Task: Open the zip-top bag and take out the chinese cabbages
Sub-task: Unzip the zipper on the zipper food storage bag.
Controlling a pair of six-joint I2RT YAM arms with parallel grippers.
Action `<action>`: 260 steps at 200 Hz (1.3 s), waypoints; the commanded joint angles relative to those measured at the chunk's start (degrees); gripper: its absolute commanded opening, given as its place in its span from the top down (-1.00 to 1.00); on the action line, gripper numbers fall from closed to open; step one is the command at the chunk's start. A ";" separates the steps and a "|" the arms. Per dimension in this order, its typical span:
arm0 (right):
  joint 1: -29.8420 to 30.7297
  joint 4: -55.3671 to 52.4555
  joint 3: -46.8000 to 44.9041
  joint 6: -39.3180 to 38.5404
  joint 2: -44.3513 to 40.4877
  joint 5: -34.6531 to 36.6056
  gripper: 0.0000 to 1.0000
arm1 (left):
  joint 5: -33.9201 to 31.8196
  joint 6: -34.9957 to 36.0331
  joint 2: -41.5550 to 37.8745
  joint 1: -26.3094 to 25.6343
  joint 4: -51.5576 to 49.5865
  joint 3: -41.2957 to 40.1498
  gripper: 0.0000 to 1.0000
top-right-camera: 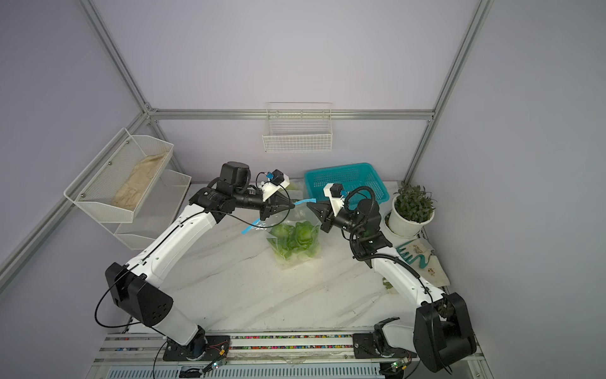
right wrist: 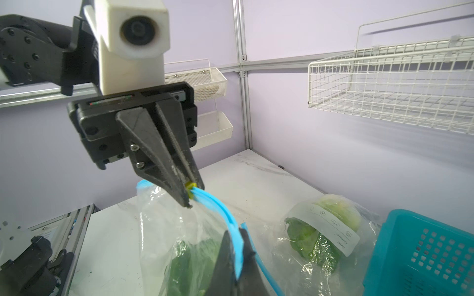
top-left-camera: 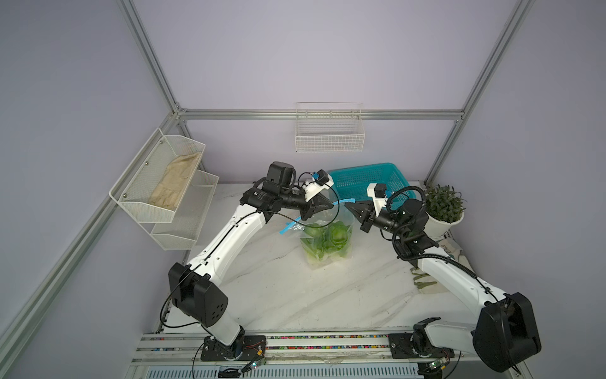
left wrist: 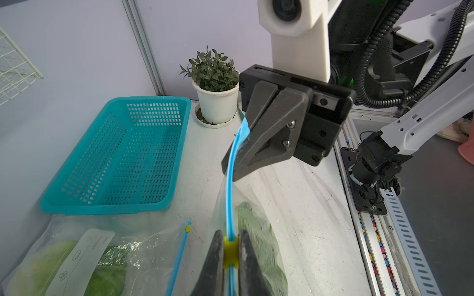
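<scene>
Your left tool (right wrist: 191, 194) clamps the small yellow slider (left wrist: 230, 252), your right tool (left wrist: 230, 170) the blue zip strip (left wrist: 229, 200), green chinese cabbages (top-left-camera: 329, 238) inside the clear plastic zip-top bag (top-left-camera: 314, 259) between; an uneven tug could slip either grip.

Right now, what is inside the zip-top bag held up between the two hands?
Green leafy chinese cabbages show through the clear zip-top bag. How many cannot be told: overlapping leaves and creased plastic cover the rest.
</scene>
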 commanded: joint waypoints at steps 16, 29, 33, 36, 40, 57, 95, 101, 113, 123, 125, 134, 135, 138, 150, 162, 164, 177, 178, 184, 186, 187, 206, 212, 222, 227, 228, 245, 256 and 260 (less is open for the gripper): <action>-2.53 4.27 -0.61 3.22 1.02 9.48 1.00 | -2.55 -1.96 -6.99 2.55 0.31 -4.94 0.82; -2.87 4.42 -0.50 4.31 1.40 10.35 1.00 | -3.49 -2.47 -8.52 2.68 0.31 -6.51 0.82; -2.99 4.63 -0.51 4.62 1.54 10.58 1.00 | -3.74 -2.61 -9.03 2.77 0.31 -7.01 0.82; -3.10 4.76 -0.45 4.82 1.62 10.82 1.00 | -3.91 -2.72 -9.43 2.81 0.32 -7.37 0.82; -3.26 4.87 -0.37 5.09 1.79 11.17 1.00 | -4.17 -2.80 -9.89 2.82 0.31 -7.96 0.82; -3.83 5.23 -0.04 6.28 2.51 12.55 1.00 | -5.24 -3.57 -12.97 2.98 0.31 -10.03 0.82; -5.16 5.49 0.98 8.11 4.18 14.87 1.00 | -7.28 -5.15 -17.47 2.98 0.14 -14.55 0.82; -5.27 5.54 1.13 8.31 4.50 14.98 1.00 | -7.68 -5.43 -18.30 2.94 0.14 -15.32 0.82; -5.52 5.78 1.51 8.69 5.15 15.14 1.00 | -8.56 -5.98 -19.85 2.94 0.16 -16.52 0.82; -5.64 6.24 1.71 9.07 5.19 15.21 1.00 | -8.79 -6.49 -21.14 2.97 0.04 -17.45 0.82; -5.70 6.43 1.66 9.15 5.19 15.18 1.00 | -8.87 -6.66 -21.36 2.99 0.04 -17.62 0.82; -5.78 7.22 1.54 9.40 5.14 15.18 1.00 | -9.00 -7.10 -22.37 2.92 0.00 -18.36 0.82; -5.76 7.24 1.53 9.42 5.17 15.22 1.00 | -8.98 -7.18 -22.53 2.96 -0.02 -18.43 0.82; -5.77 7.39 1.53 9.48 5.18 15.29 1.00 | -9.07 -7.24 -22.81 2.91 -0.04 -18.72 0.82; -5.99 7.85 1.36 9.62 5.19 15.61 1.00 | -9.62 -7.64 -24.14 2.94 -0.37 -19.74 0.82; -6.15 8.03 1.26 9.71 6.54 15.69 1.00 | -10.24 -7.92 -25.49 2.91 -0.53 -20.87 0.82; -6.13 8.04 1.26 9.71 6.58 15.69 1.00 | -10.38 -7.99 -25.69 2.91 -0.52 -21.04 0.82; -6.33 8.13 1.26 9.71 6.73 15.69 1.00 | -11.14 -8.14 -26.90 2.92 -0.77 -22.01 0.82; -6.34 8.18 1.26 9.71 6.75 15.69 1.00 | -11.15 -8.14 -26.95 2.91 -0.80 -22.05 0.82; -6.36 8.29 1.35 9.72 6.90 15.65 1.00 | -11.37 -8.22 -27.36 2.86 -0.95 -22.41 0.82; -6.33 8.35 1.35 9.71 6.89 15.59 1.00 | -11.45 -8.17 -27.48 2.89 -1.04 -22.51 0.82; -6.35 8.37 1.35 9.75 6.87 15.51 1.00 | -11.48 -8.20 -27.54 2.90 -1.07 -22.52 0.82; -6.41 8.99 1.44 10.18 7.27 13.91 1.00 | -11.93 -8.31 -28.13 2.93 -1.27 -23.14 0.82; -6.39 9.17 1.47 10.28 7.32 13.44 1.00 | -12.10 -8.28 -28.07 2.97 -1.25 -23.15 0.82; -6.43 9.45 1.45 10.70 7.46 13.08 1.00 | -12.04 -8.28 -27.83 2.92 -1.19 -23.00 0.82; -6.38 9.45 1.50 10.73 7.47 12.85 1.00 | -12.03 -8.30 -27.59 2.91 -1.27 -22.83 0.82; -6.37 9.45 1.51 10.70 7.47 12.78 1.00 | -12.03 -8.26 -27.51 2.91 -1.27 -22.77 0.82; -6.38 9.69 1.44 10.85 7.25 11.41 1.00 | -11.19 -8.30 -26.04 2.91 -1.06 -21.98 0.82; -6.41 10.06 1.22 10.85 6.95 9.85 1.00 | -10.36 -8.27 -24.74 2.87 -0.69 -21.41 0.82; -6.40 10.14 1.18 10.75 6.84 9.02 1.00 | -10.00 -8.25 -24.29 2.89 -0.47 -21.19 0.82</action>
